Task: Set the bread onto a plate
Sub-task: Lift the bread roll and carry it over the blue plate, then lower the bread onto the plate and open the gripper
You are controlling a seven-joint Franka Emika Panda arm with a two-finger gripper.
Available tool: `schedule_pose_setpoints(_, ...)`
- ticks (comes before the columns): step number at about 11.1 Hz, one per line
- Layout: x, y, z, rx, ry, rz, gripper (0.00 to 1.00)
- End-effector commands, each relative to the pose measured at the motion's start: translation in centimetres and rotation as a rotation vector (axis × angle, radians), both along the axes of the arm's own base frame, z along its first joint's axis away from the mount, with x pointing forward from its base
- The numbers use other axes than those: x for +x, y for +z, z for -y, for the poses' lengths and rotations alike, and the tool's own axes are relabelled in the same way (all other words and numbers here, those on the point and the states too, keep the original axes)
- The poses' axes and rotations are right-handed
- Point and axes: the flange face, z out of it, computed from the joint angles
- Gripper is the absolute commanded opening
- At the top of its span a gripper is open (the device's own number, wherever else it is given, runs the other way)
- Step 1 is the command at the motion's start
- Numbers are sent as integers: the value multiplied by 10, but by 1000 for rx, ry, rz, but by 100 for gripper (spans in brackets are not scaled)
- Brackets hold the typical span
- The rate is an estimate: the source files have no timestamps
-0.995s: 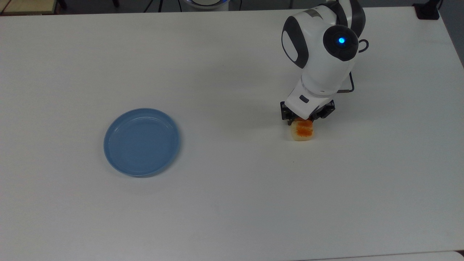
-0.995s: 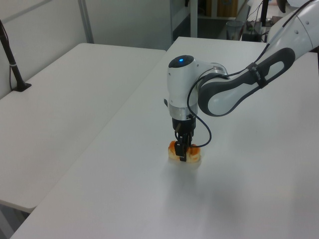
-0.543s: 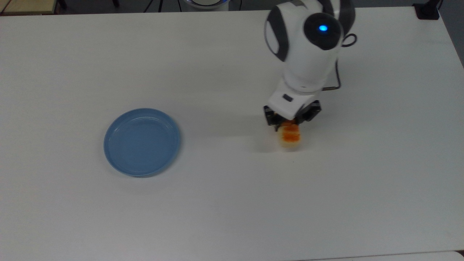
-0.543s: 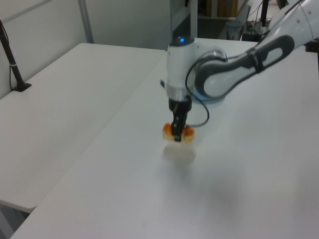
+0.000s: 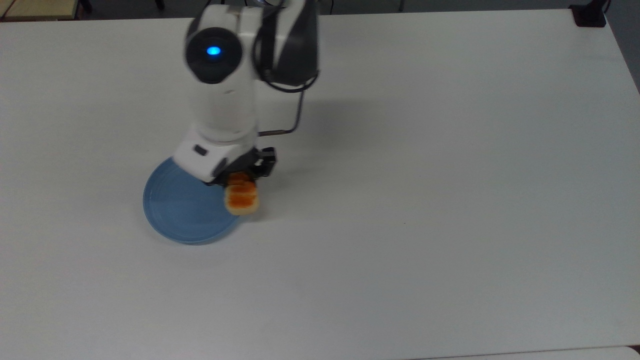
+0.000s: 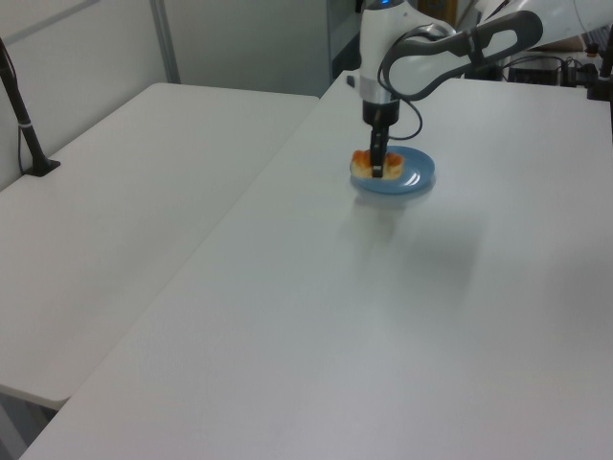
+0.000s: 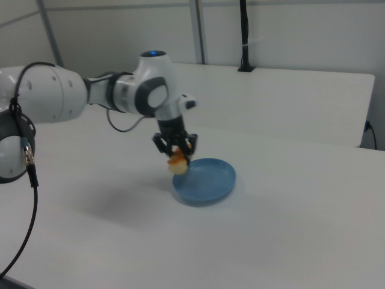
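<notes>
The gripper (image 5: 239,181) holds the bread (image 5: 242,199) clamped above the plate's (image 5: 170,210) rim, on the side facing the table's (image 5: 450,200) middle. It should carry inward over the plate's centre, lower, then release.

A broad, matte white rectangular table (image 5: 450,225) spans the top view. At about 1 o'clock in the top view, a small black block-shaped mount (image 5: 590,15) sits on its far corner. In the left view, a second white table (image 6: 105,220) lies at 9 o'clock, bearing a slim black post (image 6: 21,120) at 10 o'clock.
</notes>
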Motion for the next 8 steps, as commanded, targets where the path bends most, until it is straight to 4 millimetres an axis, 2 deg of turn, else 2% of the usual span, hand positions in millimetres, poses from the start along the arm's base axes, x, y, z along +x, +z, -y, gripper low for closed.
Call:
schedule_pose_setpoints(1, -10, -21, 61, -6, 2, -39, 51)
schedule_pose_setpoints(4, -1, -47, 64, -10, -13, 2, 52)
schedule_pose_setpoints(5, -1, -48, 64, -10, -13, 2, 68)
schedule_pose_setpoints(6, -1, -45, 64, -12, -13, 4, 100)
schedule_pose_setpoints(7, -2, -36, 63, -13, -9, 10, 100)
schedule_pose_setpoints(8, -3, -6, 63, -11, -11, 46, 100)
